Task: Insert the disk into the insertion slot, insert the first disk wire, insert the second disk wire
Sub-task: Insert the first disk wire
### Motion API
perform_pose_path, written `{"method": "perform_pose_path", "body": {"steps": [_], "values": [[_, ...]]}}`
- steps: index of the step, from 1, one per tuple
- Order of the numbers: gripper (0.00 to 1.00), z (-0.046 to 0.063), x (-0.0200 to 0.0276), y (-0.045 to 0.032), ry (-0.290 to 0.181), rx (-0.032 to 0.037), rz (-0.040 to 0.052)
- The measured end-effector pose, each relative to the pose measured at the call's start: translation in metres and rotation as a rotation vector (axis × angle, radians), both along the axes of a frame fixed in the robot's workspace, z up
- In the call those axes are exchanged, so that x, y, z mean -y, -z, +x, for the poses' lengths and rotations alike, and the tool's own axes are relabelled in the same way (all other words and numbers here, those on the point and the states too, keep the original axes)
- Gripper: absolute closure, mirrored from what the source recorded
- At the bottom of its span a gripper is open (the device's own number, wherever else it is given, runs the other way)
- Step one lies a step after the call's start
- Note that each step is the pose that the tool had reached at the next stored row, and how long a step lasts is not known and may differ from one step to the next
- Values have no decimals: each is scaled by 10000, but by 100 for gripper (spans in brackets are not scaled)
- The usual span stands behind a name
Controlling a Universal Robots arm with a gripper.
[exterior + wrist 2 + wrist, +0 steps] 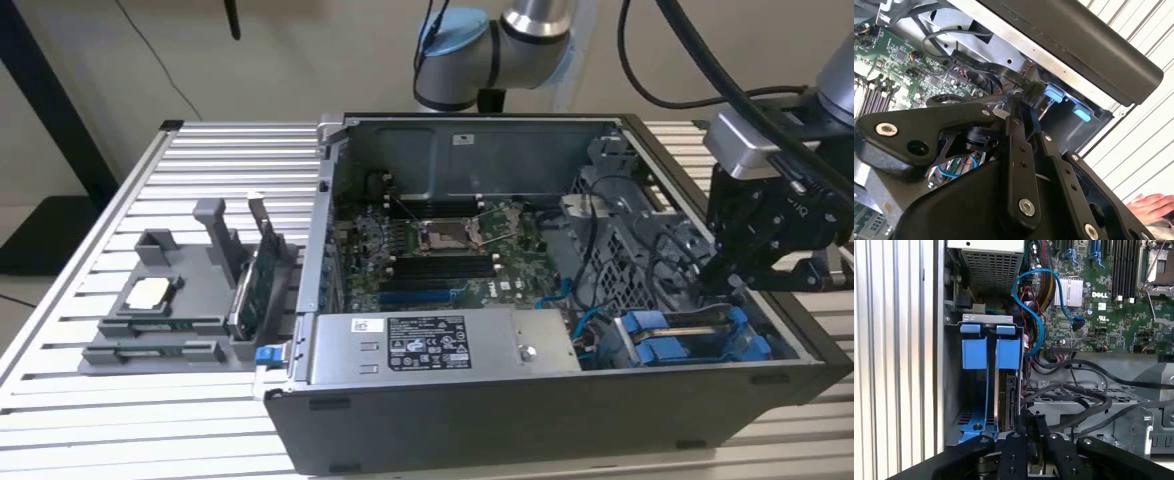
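Gripper [1016,107] is low in the case corner. Jaws are squeezed nearly together, pinching the end of a black wire [985,64] by the look of it. Just past the tips in the first wrist view is the disk [1006,354] in its blue carrier, on edge inside the insertion slot [953,390] w/ 2 blue tabs showing. Beyond it, a blue cable [1042,335] loops over the mobo [1104,315]. Farthest off in the exterior view, the grey holder [167,300] sits on the slatted table [80,420], apart from the PC case [534,420].
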State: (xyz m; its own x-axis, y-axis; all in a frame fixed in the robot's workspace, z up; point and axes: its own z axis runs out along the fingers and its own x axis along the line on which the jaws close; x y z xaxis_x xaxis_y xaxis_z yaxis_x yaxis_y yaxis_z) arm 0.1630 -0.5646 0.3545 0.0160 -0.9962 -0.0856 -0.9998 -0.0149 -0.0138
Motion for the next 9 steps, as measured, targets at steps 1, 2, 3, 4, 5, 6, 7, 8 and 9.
{"method": "perform_pose_path", "body": {"steps": [1, 2, 3, 4, 5, 6, 7, 8, 9], "values": [[81, 0, 0, 0, 1, 0, -2], [81, 0, 0, 0, 2, 0, -2], [81, 1, 0, 1, 0, 0, 0], [81, 1, 0, 1, 0, 0, 0], [81, 1, 0, 1, 1, 0, -1], [81, 1, 0, 2, 0, 0, 0], [81, 2, 0, 2, 0, 0, -1], [81, 2, 0, 2, 0, 0, 0], [81, 2, 0, 2, 0, 0, 0]]}}
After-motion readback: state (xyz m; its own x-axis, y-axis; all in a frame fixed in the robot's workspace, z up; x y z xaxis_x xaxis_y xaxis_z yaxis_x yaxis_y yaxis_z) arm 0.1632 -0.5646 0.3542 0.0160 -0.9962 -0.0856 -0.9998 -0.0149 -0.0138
